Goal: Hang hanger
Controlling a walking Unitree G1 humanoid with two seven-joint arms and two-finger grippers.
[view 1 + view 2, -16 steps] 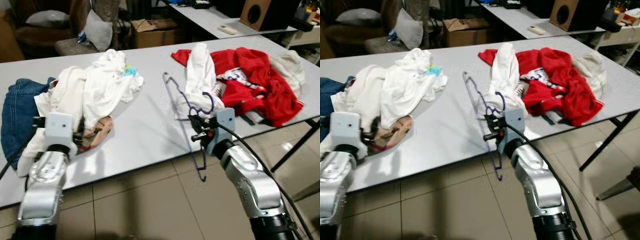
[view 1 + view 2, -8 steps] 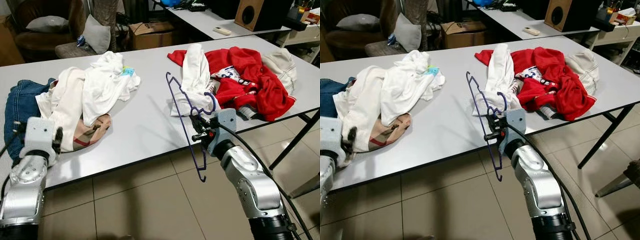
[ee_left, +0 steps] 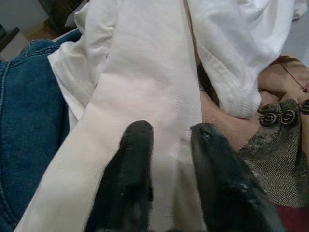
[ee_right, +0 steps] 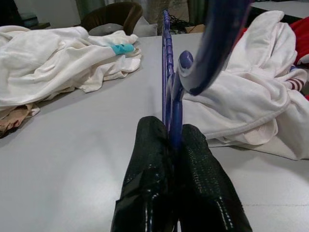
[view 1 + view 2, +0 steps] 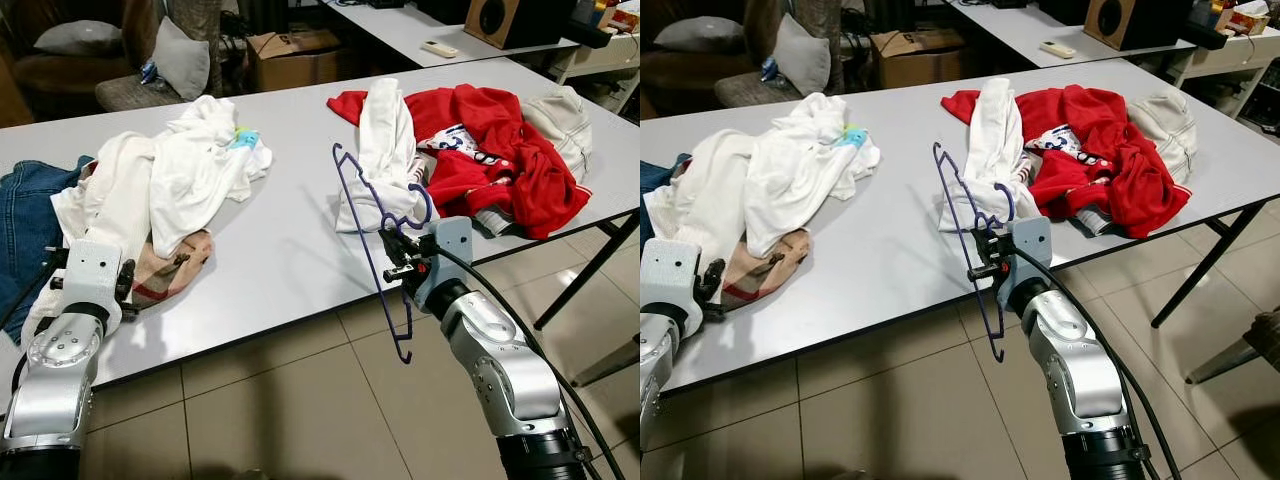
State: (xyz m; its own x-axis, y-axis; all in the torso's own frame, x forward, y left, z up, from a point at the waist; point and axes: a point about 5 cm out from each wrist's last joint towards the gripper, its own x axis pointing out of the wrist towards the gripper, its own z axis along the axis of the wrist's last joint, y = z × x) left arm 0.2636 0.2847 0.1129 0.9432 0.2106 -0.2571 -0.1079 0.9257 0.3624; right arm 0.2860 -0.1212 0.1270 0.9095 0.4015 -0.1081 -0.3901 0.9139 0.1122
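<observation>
The robot's right arm reaches forward on the right, bent at the elbow, its right gripper (image 5: 392,255) with both black fingers (image 4: 147,159) pressed together. The left arm extends forward on the near left, its left gripper (image 3: 169,140) with fingers slightly parted.

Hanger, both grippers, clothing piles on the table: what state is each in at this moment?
blue hanger: held upright, lower end hanging past the table edge, no garment on it.
right gripper: shut on the hanger near its hook.
left gripper: open, over a white garment.
white clothing pile: crumpled on the table.
jeans: heaped beside the white pile.
red clothing pile: crumpled, not hung.
</observation>
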